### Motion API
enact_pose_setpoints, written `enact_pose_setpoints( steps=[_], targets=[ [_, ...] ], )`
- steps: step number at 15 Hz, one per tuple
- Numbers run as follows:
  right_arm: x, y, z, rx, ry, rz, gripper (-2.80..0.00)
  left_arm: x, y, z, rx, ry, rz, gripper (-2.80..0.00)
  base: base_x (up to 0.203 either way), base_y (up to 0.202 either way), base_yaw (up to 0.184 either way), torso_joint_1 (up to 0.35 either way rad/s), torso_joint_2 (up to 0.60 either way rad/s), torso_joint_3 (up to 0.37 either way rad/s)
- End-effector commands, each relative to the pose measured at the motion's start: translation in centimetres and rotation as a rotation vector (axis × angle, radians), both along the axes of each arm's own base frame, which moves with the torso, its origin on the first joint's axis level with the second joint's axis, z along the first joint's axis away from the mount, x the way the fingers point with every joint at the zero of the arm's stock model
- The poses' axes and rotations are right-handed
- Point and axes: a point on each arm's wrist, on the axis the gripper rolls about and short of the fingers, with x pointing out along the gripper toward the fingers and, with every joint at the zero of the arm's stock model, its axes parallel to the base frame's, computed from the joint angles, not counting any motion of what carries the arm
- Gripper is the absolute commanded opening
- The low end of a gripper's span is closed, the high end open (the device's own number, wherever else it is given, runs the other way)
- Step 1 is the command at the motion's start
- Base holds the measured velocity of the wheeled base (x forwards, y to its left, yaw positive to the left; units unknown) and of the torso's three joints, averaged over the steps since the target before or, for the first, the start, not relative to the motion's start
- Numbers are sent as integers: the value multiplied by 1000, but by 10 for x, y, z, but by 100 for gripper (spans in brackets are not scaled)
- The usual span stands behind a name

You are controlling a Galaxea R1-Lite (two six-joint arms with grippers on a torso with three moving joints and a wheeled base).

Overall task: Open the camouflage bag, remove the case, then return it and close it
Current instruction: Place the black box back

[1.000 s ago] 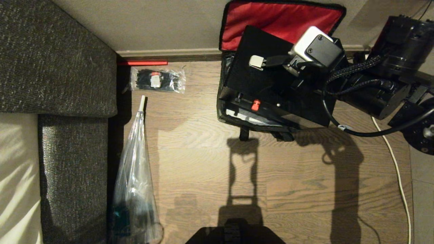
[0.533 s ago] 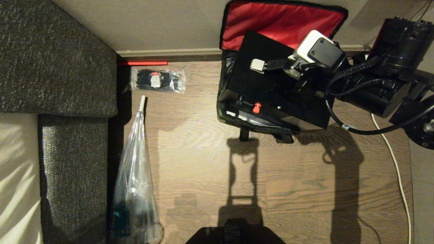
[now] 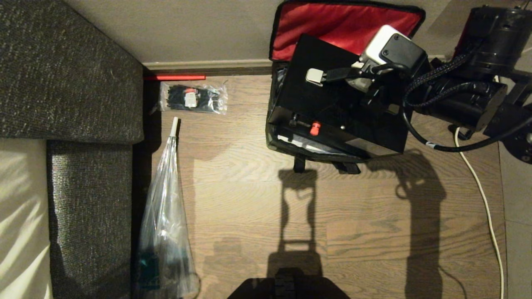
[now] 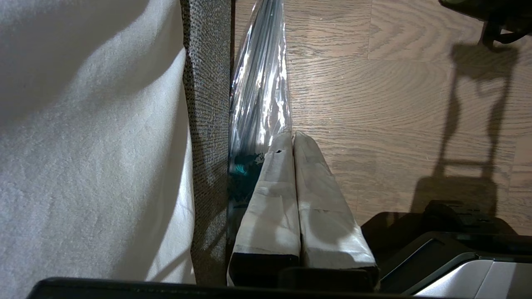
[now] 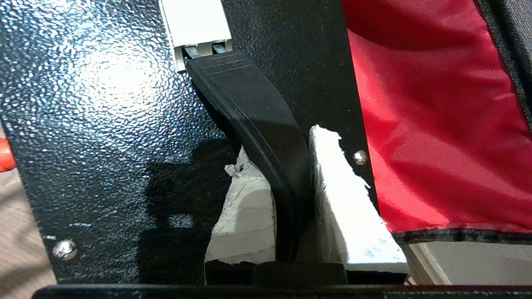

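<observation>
A grey upholstered sofa [image 3: 70, 83] filled the left of the head view, with the robot's parked left gripper [image 4: 294, 139] hanging beside its edge, padded fingers pressed together on nothing, seen only from its wrist camera. Just right of the sofa, a long clear plastic bag [image 3: 164, 224] lay on the wooden floor [image 3: 249, 199], and beyond its tip a clear packet of black cable ties [image 3: 193, 98] sat near a thin red strip [image 3: 174, 77] along the baseboard. Farther right, against the wall, stood the camouflage bag [image 3: 276, 143], its lid thrown back to show the red lining [image 3: 332, 23]. The case [image 3: 320, 95], black with a red latch button [image 3: 314, 128] on its near edge, sat tilted in the bag's open mouth, its near edge at the bag's front rim. At the right, the right gripper [image 5: 291, 166] reached in over the case, its white-padded fingers [image 5: 332, 187] clenched around the black handle strap [image 5: 257, 120] on the case's top, well away from the handle's pale end fitting [image 3: 314, 76].
</observation>
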Motion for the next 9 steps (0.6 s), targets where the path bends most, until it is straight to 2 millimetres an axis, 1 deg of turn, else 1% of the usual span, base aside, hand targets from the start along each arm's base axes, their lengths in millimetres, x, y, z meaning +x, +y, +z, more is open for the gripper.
enact_pose_setpoints(
  steps=[1,3,5,7,9],
  targets=[
    [-3,-1,11,3,0,3,-280,0,0,0,0,0,0,-280,0,0,0,0,0,0],
    [-5,-1,10,-5,14,21,-280,0,0,0,0,1,1,-280,0,0,0,0,0,0],
    [-6,-1,8,-18,18,82,-280,0,0,0,0,-1,2,-280,0,0,0,0,0,0],
    [-8,-2,10,-22,19,94,-280,0,0,0,0,-1,0,-280,0,0,0,0,0,0],
    [-9,-2,6,-29,33,94,-280,0,0,0,0,-1,1,-280,0,0,0,0,0,0]
  ],
)
